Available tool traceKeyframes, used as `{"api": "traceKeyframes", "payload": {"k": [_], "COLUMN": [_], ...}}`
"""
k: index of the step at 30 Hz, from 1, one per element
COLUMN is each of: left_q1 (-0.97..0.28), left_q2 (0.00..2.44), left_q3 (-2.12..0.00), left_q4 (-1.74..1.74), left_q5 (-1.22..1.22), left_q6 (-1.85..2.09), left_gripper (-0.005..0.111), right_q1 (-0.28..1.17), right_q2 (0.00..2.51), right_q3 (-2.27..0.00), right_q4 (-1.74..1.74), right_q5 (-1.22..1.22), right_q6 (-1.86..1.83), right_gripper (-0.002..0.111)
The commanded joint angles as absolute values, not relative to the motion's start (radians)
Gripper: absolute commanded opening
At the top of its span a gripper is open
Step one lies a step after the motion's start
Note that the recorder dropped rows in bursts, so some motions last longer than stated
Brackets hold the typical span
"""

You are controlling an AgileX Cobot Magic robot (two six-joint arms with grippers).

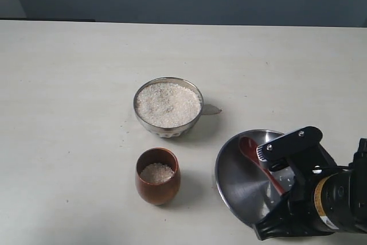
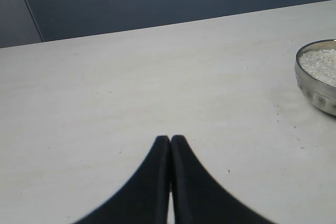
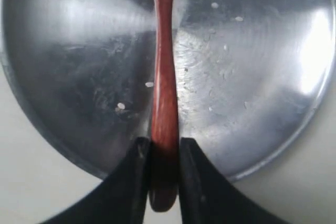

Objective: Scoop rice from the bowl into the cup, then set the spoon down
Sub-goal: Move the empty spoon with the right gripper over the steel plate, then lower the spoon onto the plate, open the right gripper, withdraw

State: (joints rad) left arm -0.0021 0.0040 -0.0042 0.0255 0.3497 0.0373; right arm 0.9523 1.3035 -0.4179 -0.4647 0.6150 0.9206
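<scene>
The spoon (image 1: 250, 148) lies in the flat steel plate (image 1: 241, 182), with its oval head toward the bowl. My right gripper (image 1: 285, 190) is over the plate's near side, and in the right wrist view the gripper (image 3: 165, 142) is shut on the end of the spoon's handle (image 3: 164, 77). The steel bowl (image 1: 168, 131) at the table's middle is full of rice (image 1: 168, 103). In front of it the wooden cup (image 1: 157, 190) holds some rice (image 1: 156, 172). My left gripper (image 2: 170, 139) is shut on nothing above bare table, with the bowl (image 2: 315, 95) off to one side.
A few loose grains (image 3: 121, 106) lie on the plate (image 3: 252, 77). A small steel tab (image 1: 210, 109) sticks out of the bowl's right side. Pale table (image 1: 69, 113) stretches to the left of the bowl and cup.
</scene>
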Motion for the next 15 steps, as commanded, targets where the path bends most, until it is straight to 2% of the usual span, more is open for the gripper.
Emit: {"api": "traceKeyframes", "payload": {"k": [1,15], "left_q1": [-0.004,-0.004], "left_q2": [0.000,0.000], "left_q3": [0.000,0.000], "left_q4": [0.028,0.028], "left_q5": [0.336,0.336], "left_q6": [0.038,0.038], "left_gripper": [0.001,0.001], "right_q1": [0.947,0.947], "right_q2": [1.302,1.302], "right_q3": [-0.413,-0.374], "right_q4": [-0.502,-0.515], "right_q5": [0.588,0.595], "right_q6": [0.928,0.964], "right_gripper": [-0.001,-0.001]}}
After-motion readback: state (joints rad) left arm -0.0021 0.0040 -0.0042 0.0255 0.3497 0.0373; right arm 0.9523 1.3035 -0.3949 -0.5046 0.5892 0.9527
